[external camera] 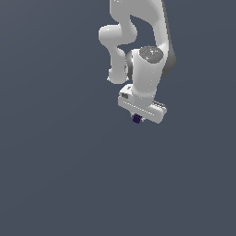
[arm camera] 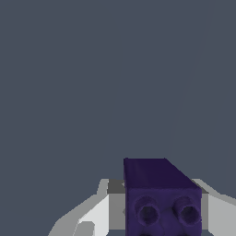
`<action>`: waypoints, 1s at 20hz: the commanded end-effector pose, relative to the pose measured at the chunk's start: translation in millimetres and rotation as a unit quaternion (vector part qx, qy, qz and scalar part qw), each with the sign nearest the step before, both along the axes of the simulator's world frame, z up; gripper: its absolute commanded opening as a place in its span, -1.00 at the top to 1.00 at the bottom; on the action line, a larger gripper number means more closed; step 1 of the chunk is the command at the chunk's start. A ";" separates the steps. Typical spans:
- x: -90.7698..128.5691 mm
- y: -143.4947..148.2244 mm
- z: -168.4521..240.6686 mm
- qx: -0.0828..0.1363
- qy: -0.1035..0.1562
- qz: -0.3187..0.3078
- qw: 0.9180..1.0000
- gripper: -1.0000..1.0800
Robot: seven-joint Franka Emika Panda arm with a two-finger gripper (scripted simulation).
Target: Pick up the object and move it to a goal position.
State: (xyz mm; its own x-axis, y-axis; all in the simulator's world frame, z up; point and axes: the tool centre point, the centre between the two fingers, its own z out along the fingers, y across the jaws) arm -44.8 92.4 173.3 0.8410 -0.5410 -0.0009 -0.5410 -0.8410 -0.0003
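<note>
Wrist view shows you the dark purple block (arm camera: 161, 198) clamped in the hand (arm camera: 159, 209), white fingers (arm camera: 94, 214) pressing its two flat sides. It looks rigid and studded, so keep your squeeze centred there.

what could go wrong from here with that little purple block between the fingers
1. The small dark purple block sits between the white fingers near their ends, so a jolt might let it slip out.
2. In the exterior view the block is barely visible under the white gripper, so a slip would be hard to spot.
3. No goal marker is visible, so placement may miss.
</note>
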 end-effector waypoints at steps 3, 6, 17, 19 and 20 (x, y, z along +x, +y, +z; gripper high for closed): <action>-22.7 17.3 39.0 -0.001 0.000 0.000 1.000 1.00; -36.6 28.4 63.9 -0.001 -0.001 0.000 1.000 1.00; -70.2 57.4 127.5 -0.001 -0.001 0.000 1.000 1.00; -72.9 60.0 133.0 -0.001 -0.001 0.000 1.000 1.00; -73.8 61.0 134.9 -0.001 -0.001 0.000 1.000 1.00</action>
State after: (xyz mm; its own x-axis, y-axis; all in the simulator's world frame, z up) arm -116.4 151.7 304.3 0.8412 -0.5408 0.0019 -0.5408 -0.8412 0.0004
